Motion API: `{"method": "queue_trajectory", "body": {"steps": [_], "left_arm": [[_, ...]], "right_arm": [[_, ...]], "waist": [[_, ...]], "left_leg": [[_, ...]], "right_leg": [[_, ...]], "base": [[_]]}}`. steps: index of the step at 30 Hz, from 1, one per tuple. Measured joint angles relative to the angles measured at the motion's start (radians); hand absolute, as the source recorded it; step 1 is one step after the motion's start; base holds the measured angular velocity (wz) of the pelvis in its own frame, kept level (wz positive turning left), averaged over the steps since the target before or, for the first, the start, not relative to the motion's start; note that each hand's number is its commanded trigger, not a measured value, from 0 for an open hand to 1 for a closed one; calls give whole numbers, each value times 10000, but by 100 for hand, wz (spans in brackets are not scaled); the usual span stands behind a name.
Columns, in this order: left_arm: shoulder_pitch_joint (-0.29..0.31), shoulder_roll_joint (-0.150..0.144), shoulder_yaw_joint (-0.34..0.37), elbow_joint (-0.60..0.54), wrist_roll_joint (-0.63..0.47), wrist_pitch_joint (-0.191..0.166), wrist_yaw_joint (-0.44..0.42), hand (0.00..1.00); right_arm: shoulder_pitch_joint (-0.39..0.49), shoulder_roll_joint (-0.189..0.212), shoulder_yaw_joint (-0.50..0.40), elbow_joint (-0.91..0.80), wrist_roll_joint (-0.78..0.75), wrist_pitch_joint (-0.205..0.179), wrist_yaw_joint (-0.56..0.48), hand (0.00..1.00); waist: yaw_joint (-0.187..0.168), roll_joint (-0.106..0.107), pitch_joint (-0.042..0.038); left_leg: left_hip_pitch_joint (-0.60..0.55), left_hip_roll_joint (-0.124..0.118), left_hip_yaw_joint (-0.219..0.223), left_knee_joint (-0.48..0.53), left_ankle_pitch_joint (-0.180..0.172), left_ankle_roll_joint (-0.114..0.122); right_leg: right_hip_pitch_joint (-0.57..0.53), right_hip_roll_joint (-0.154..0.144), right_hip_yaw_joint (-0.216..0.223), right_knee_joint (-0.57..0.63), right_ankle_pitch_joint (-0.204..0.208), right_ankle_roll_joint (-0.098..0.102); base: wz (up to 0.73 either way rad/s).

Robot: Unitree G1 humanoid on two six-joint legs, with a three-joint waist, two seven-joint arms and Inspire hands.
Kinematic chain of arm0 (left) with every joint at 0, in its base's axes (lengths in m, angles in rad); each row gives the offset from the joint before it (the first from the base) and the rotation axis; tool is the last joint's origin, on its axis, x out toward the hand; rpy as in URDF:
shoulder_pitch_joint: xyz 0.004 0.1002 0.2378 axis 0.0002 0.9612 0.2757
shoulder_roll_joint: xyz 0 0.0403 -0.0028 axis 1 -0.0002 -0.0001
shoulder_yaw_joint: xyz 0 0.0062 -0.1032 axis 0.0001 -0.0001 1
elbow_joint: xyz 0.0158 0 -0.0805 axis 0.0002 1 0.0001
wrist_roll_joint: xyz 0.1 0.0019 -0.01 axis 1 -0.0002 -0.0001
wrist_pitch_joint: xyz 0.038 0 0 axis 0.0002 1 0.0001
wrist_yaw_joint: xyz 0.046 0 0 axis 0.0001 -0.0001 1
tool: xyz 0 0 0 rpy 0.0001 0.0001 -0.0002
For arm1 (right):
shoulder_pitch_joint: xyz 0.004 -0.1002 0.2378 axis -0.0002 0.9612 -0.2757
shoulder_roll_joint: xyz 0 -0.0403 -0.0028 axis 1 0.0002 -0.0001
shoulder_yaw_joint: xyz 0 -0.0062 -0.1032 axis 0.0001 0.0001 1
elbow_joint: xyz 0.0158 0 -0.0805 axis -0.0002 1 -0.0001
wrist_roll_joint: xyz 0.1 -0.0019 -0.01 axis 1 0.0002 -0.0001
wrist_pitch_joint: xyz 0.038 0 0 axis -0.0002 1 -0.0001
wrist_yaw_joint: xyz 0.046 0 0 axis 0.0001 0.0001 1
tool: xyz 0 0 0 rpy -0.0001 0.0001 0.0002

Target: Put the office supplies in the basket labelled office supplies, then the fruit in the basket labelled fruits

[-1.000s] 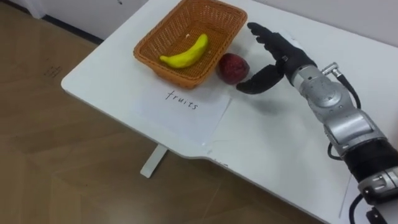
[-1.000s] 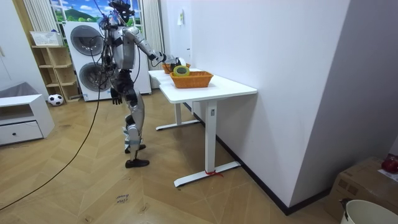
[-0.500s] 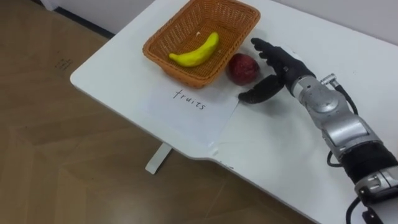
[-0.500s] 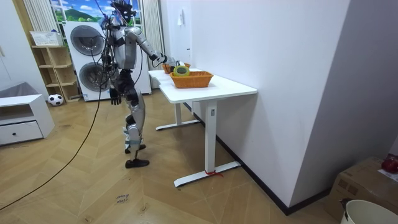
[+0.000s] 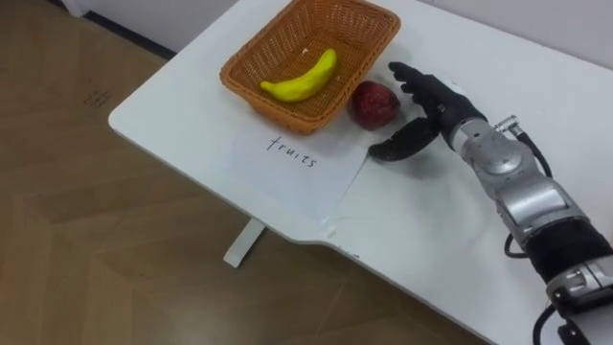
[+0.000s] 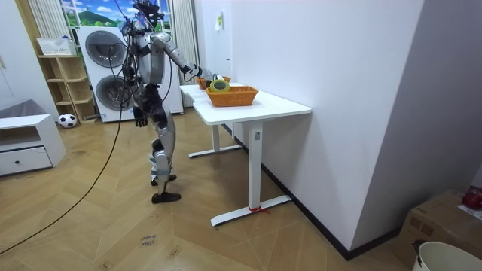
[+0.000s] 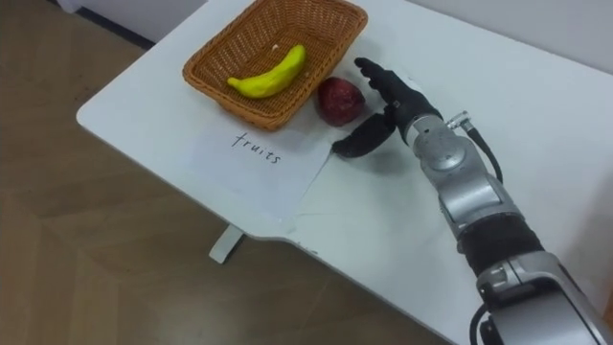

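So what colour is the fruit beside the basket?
The fruit is dark red, clearest in the left eye view.

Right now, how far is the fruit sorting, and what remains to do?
Done: the banana lies in the fruit basket. In hand: nothing yet; the right hand is open beside the red fruit, which sits on the table just outside the basket. To do: grasp that fruit and put it in. The left hand hangs at the robot's side.
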Motion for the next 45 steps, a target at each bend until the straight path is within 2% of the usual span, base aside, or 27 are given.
{"method": "queue_trajectory", "body": {"steps": [20, 45], "left_arm": [[22, -31, -15, -152, 17, 20, 79, 0], [20, -50, -10, -126, 22, 189, 39, 0]], "right_arm": [[-105, 110, -37, 355, 459, -32, -926, 0], [-308, 188, -78, 561, 494, -51, -1080, 0]], "waist": [[229, 7, 4], [254, 52, 22]], "left_leg": [[-159, -1, -22, 48, 6, 4], [-155, 3, -2, -20, 6, 4]], "right_leg": [[-100, 4, -116, -10, -1, 1], [-137, 4, -100, -19, -1, 2]], "base": [[0], [0]]}}
